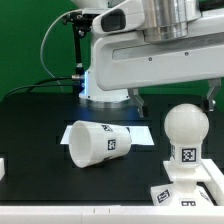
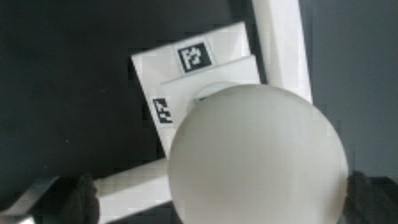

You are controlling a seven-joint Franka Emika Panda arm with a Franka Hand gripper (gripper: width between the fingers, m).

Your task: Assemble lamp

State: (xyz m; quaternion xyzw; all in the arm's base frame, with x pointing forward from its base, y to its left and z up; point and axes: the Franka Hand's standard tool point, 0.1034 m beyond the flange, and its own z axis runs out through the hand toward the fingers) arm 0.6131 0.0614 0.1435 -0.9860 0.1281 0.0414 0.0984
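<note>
Straddling the bulb (image 2: 258,150) at its ball head, the gripper (image 2: 217,197) has its jaws wide. In the wrist view a dark fingertip (image 2: 59,196) on one side stands plainly clear of the ball. Whether the opposite one touches it is hard to tell at the blurred picture edge. The gripper looks to be holding nothing.

The bulb stands upright on the base (image 1: 203,182), at the counter's (image 1: 40,115) near corner on the exterior view's right. Its long axis runs straight up, so it lies directly under the gripper, in line with a vertical approach.

The shade (image 1: 95,143) lies on its side near the middle of the counter, close to the near edge. It is well apart from the base, toward the exterior view's left. Its long axis runs roughly along the near edge, with the wide mouth facing the exterior view's left and the narrow tagged end pointing back at the base.

If the bulb is seated, the coming move turns on that mismatch. The shade's axis is level and off to the side, while the bulb's is vertical and beneath the gripper. The shade would therefore have to be fetched along the near edge and turned upright.
</note>
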